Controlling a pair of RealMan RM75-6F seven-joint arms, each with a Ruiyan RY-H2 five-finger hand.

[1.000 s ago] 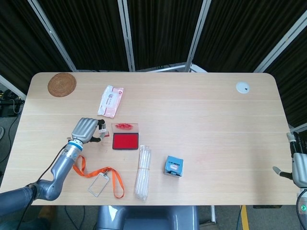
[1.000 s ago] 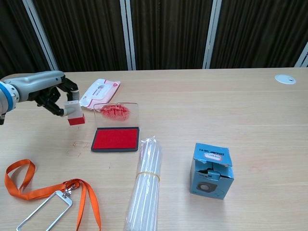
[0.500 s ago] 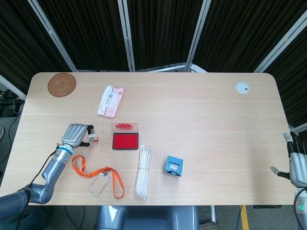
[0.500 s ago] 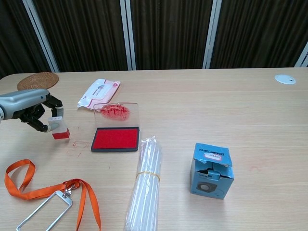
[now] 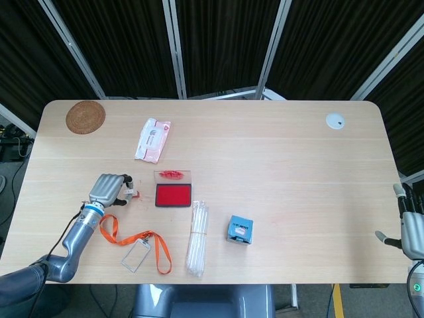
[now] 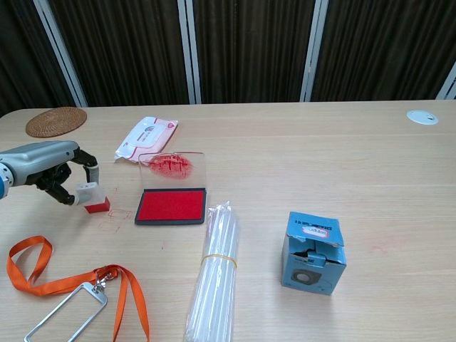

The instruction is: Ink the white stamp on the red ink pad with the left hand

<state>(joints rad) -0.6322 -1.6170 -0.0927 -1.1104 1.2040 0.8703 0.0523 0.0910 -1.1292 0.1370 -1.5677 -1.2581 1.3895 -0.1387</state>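
Note:
The white stamp [image 6: 88, 194] with its red base [image 5: 131, 193] is tilted, and its base touches the table just left of the red ink pad [image 6: 171, 205] [image 5: 173, 195]. My left hand [image 6: 47, 161] [image 5: 109, 187] holds the stamp, with fingertips over its top and at its left side. The pad lies open, and its clear lid [image 6: 171, 167], smeared with red, lies flat behind it. Faint stamp marks show on the wood between stamp and pad. My right hand [image 5: 411, 228] sits at the table's far right edge in the head view, holding nothing, with its fingers apart.
An orange lanyard with a badge holder [image 6: 68, 292] lies in front of the left hand. A bundle of clear tubes [image 6: 216, 274] lies in front of the pad, with a blue box [image 6: 313, 253] to its right. A wipes packet [image 6: 147, 135], a woven coaster [image 6: 55, 121] and a white disc [image 6: 422, 117] lie at the back.
The left hand carried the stamp left, away from the pad, and down. The stamp's red base now touches the table. The right hand has barely moved.

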